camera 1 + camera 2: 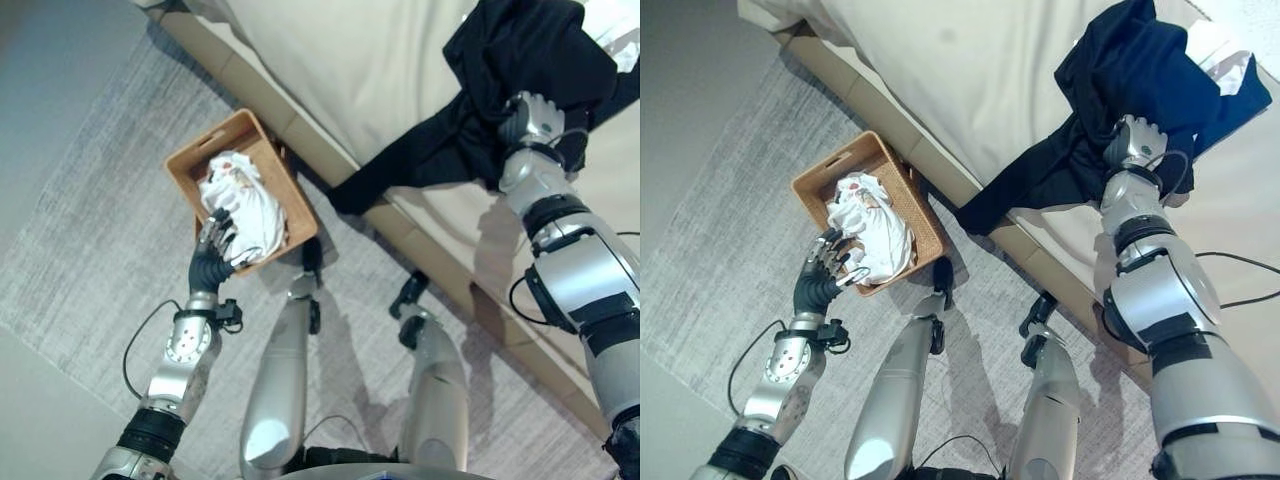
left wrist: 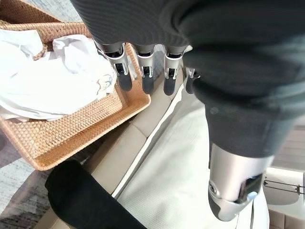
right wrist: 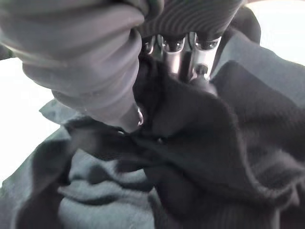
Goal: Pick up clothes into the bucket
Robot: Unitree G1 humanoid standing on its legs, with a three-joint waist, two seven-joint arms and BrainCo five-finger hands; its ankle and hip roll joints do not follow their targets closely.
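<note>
1. Up at about one o'clock of the scene, the right hand [image 1: 530, 118] is sunk into the dark garment [image 1: 520, 70] on the bed [image 1: 370, 70]; in its wrist view the fingers [image 3: 183, 52] and thumb are curled into bunched folds of the cloth, so it is grasping the garment.
2. Judging by that, the step in hand is lifting this piece off the bed. To do it well the hand should gather plenty of cloth and rise high, since one long dark end trails off the mattress edge towards seven o'clock of the hand and could drag or snag there.
3. Down at about nine o'clock, the left hand [image 1: 214, 240] hangs relaxed, fingers [image 2: 145, 71] straight and holding nothing, at the near rim of the wicker basket [image 1: 190, 160].
4. Inside the basket lies a white garment [image 1: 245, 205], heaped and spilling a little over that rim.
5. Between bed and basket run the tan bed frame [image 1: 300, 140] and a stretch of grey rug [image 1: 90, 250]. The left hand at the rim may get in the way of the drop, I think, and the white heap leaves limited room.
</note>
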